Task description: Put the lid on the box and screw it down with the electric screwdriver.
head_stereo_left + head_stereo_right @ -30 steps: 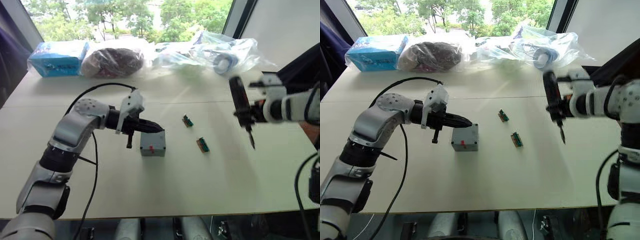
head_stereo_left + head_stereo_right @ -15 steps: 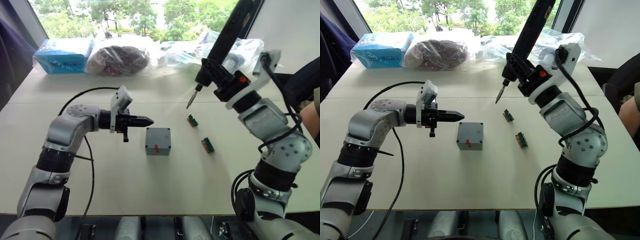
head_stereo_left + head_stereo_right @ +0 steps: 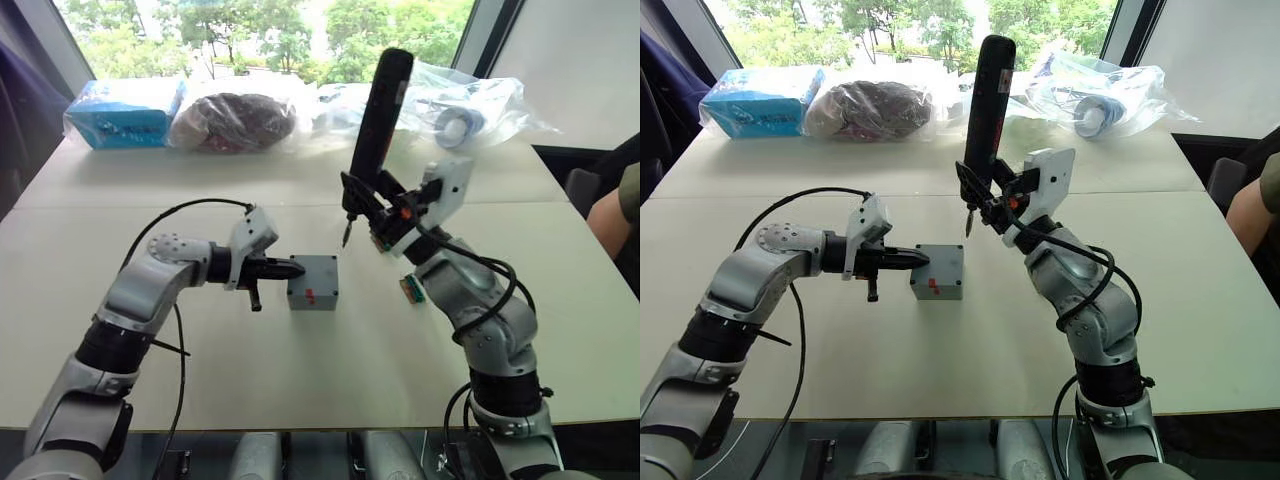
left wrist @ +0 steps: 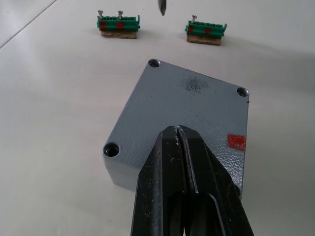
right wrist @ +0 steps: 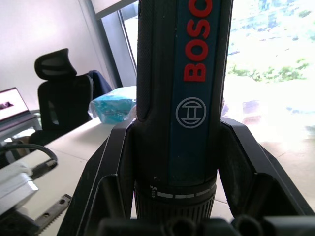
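The grey box (image 3: 312,296) stands mid-table with the grey lid (image 4: 192,108) lying flat on top, its corner screw holes showing. My left gripper (image 3: 298,268) is shut and empty, its tips (image 4: 178,135) at the lid's left edge; whether they touch it I cannot tell. My right gripper (image 3: 374,207) is shut on the electric screwdriver (image 3: 377,115), a black barrel with red lettering (image 5: 182,98) held nearly upright. Its metal bit (image 3: 345,238) hangs in the air just behind the box's far right corner, clear of the lid.
Two green terminal blocks (image 4: 118,24) (image 4: 205,30) carrying small screws lie right of the box. A blue carton (image 3: 125,108), a bagged dark bundle (image 3: 235,120) and clear plastic bags (image 3: 465,105) line the far edge. A person's arm (image 3: 612,210) is at the right.
My right arm swung the screwdriver up and leftward, from the right to just behind the box. My left gripper came down to the lid's edge.
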You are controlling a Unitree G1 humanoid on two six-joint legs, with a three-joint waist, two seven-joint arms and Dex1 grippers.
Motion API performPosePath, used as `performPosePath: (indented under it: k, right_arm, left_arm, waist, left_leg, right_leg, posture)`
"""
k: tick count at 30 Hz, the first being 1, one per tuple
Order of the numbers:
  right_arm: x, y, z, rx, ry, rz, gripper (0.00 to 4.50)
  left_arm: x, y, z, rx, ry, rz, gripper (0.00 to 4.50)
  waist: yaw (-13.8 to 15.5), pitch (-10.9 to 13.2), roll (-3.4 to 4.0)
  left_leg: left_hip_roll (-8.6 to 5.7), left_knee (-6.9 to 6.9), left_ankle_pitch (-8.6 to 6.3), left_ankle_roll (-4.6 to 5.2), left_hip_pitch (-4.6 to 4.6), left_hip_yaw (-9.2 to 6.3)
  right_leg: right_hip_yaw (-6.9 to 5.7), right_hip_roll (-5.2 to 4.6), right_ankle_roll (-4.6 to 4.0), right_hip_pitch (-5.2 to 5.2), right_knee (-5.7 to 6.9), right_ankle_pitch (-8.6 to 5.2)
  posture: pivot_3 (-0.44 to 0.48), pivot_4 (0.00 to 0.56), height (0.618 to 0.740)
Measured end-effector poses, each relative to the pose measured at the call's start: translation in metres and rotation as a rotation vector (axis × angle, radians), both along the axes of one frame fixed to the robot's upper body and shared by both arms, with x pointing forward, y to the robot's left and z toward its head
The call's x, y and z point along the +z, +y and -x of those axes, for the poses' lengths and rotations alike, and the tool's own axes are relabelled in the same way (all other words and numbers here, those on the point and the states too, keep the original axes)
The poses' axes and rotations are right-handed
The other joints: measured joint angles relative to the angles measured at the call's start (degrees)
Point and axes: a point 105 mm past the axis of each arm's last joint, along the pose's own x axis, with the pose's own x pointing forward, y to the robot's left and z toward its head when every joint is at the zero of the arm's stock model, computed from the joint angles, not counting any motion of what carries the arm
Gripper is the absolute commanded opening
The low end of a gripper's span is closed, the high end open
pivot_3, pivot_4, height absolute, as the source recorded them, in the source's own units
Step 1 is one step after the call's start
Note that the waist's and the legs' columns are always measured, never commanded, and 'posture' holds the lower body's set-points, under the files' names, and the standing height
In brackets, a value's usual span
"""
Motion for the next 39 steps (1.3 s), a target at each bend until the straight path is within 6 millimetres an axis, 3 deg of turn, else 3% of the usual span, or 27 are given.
performPosePath:
  k: [7,22,39]
  right_arm:
    - [-0.026,0.014,0.0,0.014,0.008,0.049,1.81]
    - [-0.024,0.018,-0.001,0.007,-0.02,0.031,1.81]
    - [-0.037,0.017,-0.002,-0.012,-0.051,0.043,1.81]
  left_arm:
    - [-0.004,-0.002,0.002,-0.003,-0.001,0.008,0.0]
    - [-0.006,-0.001,0.001,0.0,0.009,0.012,0.0]
    - [-0.007,-0.002,0.0,0.007,0.015,0.016,0.0]
  waist:
    - [0.0,0.0,0.01]
    - [0.0,0.0,0.0]
    - [0.0,-0.1,-0.02]
  left_leg:
    - [0.02,-0.03,-0.01,0.02,0.62,0.02]
    - [0.04,-0.03,-0.01,0.01,0.72,0.01]
    - [0.04,-0.04,-0.01,0.01,0.88,0.01]
  right_leg:
    - [0.02,0.02,-0.01,0.61,-0.02,-0.01]
    - [0.02,0.03,-0.01,0.71,-0.02,-0.01]
    - [0.02,0.03,-0.01,0.87,-0.02,-0.01]
  posture:
    - [0.0,0.15,0.74]
    - [0.0,0.15,0.74]
    - [0.0,0.15,0.74]
